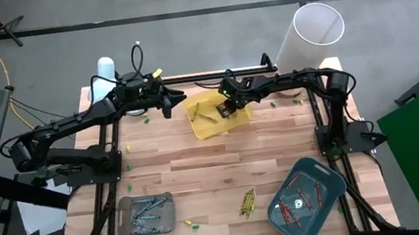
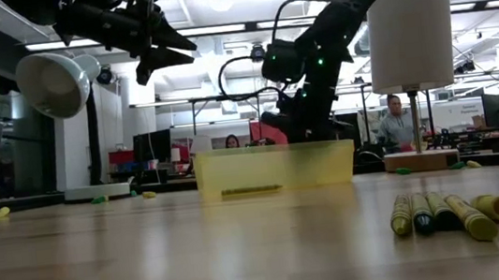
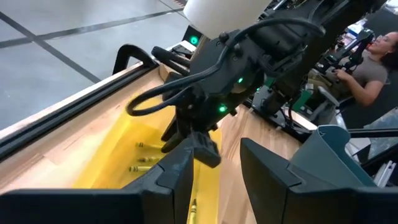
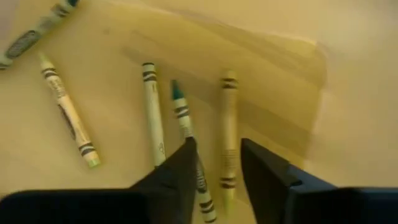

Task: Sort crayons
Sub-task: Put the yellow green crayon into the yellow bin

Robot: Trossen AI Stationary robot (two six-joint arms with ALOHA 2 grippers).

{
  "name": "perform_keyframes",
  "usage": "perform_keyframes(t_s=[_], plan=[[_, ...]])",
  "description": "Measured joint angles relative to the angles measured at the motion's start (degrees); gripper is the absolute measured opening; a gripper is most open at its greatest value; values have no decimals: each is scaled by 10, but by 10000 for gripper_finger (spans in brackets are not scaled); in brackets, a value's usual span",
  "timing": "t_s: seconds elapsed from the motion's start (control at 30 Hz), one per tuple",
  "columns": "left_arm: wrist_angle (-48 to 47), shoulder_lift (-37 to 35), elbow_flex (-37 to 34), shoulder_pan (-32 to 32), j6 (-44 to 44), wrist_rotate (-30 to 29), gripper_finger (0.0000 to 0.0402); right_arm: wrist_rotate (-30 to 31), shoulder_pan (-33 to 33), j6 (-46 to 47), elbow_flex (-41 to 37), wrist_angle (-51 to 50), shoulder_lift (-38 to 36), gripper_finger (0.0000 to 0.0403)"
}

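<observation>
A yellow tray [image 1: 204,126] stands at the table's far middle with several yellow-olive crayons [image 4: 151,106] and two green-tipped crayons [image 4: 181,112] lying flat on its floor. My right gripper [image 1: 227,109] is open and low inside the tray; in its wrist view [image 4: 217,163] a yellow crayon [image 4: 228,124] lies in the gap between the fingers, and a green-tipped one runs under one finger. My left gripper [image 1: 177,102] is open and empty, up in the air by the tray's left side [image 3: 217,168]. Loose crayons [image 1: 247,203] lie near the front edge. My right gripper comes from above with a finger on either side of the yellow crayon [image 4: 227,155] and along its length. The crayon lies flat on the tray floor. I cannot tell whether the fingers touch it or that green-tipped crayon.
A grey tray [image 1: 147,215] with crayons stands at the near left, and a teal tray [image 1: 327,175] with red crayons at the near right. A tall white cylinder [image 1: 313,32] stands at the far right and a white lamp [image 2: 53,82] at the far left. People sit beyond the table.
</observation>
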Motion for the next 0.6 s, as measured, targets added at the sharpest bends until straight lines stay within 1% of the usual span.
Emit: perform_keyframes(t_s=[0.13, 0.23, 0.33, 0.47, 0.5, 0.53, 0.6], plan=[[0, 0, 0, 0, 16, -1, 121, -6, -3, -65, 0, -21, -36, 167], [0, 0, 0, 0, 16, -1, 121, -40, -2, -123, 0, -31, -87, 193], [-1, 0, 0, 0, 16, -1, 121, -118, 13, -170, 0, -58, -147, 200], [-1, 0, 0, 0, 16, -1, 121, -279, 65, -195, 0, -98, -218, 199], [-1, 0, 0, 0, 16, 0, 121, -308, 83, -196, 0, -106, -232, 199], [-1, 0, 0, 0, 16, 0, 121, -324, 106, -198, 0, -114, -243, 199], [-1, 0, 0, 0, 12, 0, 121, -330, 159, -226, 0, -130, -260, 199]])
